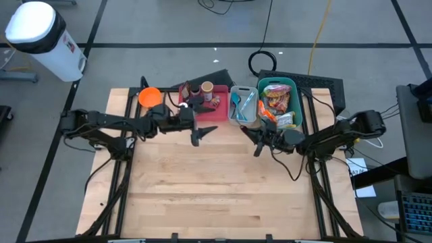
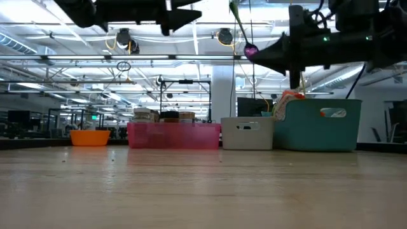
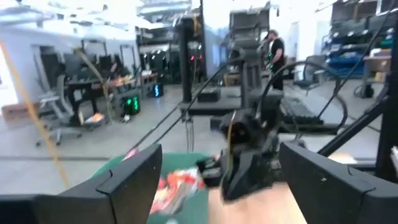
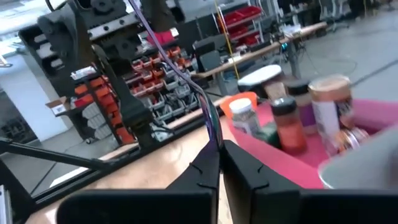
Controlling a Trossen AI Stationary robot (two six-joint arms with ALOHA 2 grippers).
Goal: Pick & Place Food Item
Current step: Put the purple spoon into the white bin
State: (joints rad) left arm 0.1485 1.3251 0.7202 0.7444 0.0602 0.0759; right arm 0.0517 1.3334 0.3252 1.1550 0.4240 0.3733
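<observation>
My counter (image 1: 202, 182) is pale wood with a light grain, and along its far edge I see an orange bowl (image 1: 150, 96), a pink tray (image 1: 214, 112) and a white bin (image 1: 237, 119). Beside them sits a teal basket (image 1: 297, 101) of red-and-orange packets (image 1: 275, 101); my end effectors are black.

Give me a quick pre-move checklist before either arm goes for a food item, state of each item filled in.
1. Left gripper open, nothing between its fingers: ok.
2. Right gripper open for a pick: not ok, shut.
3. Right gripper empty: not ok, something thin and shiny held.
4. Food packets reachable in the teal bin: ok, piled in view.
5. Jars upright in the pink tray: ok.
6. Which item is the target: cannot tell.
</observation>
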